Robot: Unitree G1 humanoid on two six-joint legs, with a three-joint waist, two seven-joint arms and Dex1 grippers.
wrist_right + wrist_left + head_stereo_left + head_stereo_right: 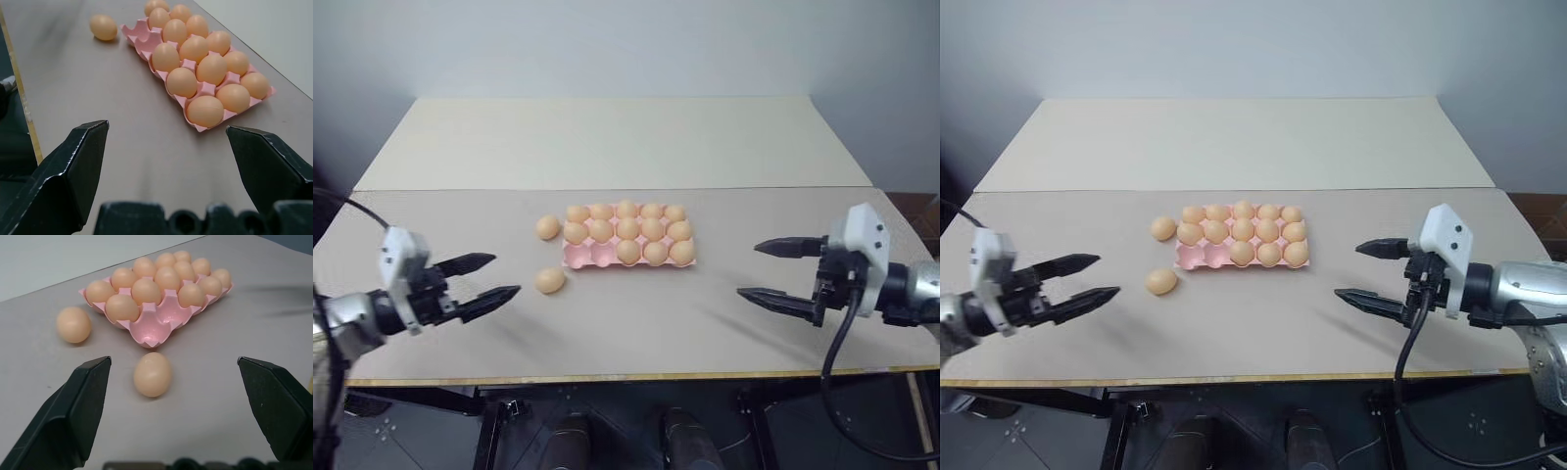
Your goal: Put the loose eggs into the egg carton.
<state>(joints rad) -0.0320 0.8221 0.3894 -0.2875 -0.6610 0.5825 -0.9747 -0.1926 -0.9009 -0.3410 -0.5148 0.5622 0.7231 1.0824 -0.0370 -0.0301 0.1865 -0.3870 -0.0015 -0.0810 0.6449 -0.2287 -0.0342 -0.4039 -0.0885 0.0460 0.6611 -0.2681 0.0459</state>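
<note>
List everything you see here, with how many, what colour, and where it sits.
Eggs in the egg carton: thirteen, tan-orange, filling every cup but two.
Loose eggs: two, tan-orange, on the table by the carton's left end; one beside its far corner, one off its near corner.
Egg carton: one, pale pink, mid-table; its two free cups are at the near left end.
Table: one, beige top with a seam running across it.
Wall: pale grey, behind the table.
Left gripper: black fingers, open, near the closer loose egg.
Right gripper: black fingers, open, right of the carton.
</note>
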